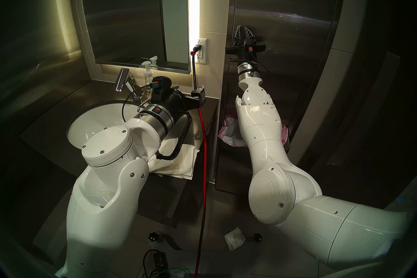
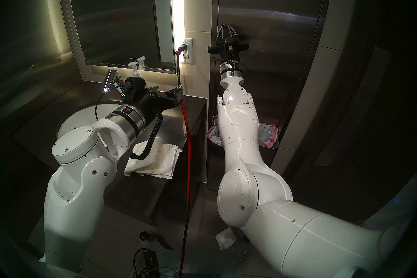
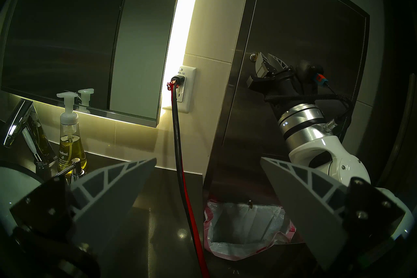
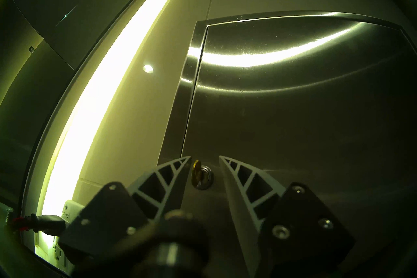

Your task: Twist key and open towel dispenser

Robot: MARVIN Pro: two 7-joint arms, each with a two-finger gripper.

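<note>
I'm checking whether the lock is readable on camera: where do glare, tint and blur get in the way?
Right wrist view: green-yellow tint, a bright glare band across the towel dispenser door; the key is sharp, the gripper base blurred. Left wrist view: the light strip blows out, the lock tiny. Head views: dim, the lock tiny and partly hidden behind the right gripper's fingertips.
</note>
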